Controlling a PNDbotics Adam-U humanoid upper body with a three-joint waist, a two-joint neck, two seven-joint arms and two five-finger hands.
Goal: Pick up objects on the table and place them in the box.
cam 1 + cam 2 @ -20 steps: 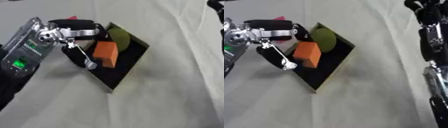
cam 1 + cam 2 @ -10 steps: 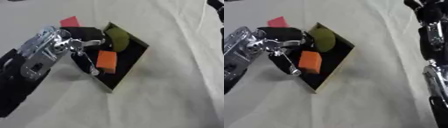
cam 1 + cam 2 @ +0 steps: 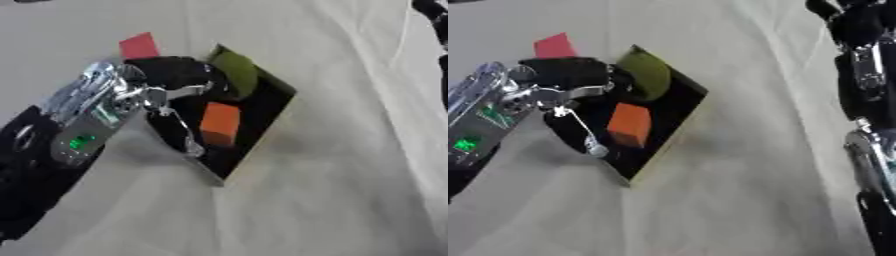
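Note:
A black shallow box lies askew on the pale cloth. Inside it are an orange block and, at the far end, an olive-green rounded object. A red piece lies on the cloth just beyond the box's far left corner. My left hand hovers over the left part of the box, its silver thumb stretched down beside the orange block without gripping it. The right arm runs along the right edge of the right eye view; I cannot make out its hand's fingers.
Wrinkled pale cloth covers the table around the box. My left forearm, silver with a green light, crosses the lower left.
The orange block, earlier between my left hand's thumb and fingers, now lies loose lower in the box. The hand has moved lower, which uncovers the red piece.

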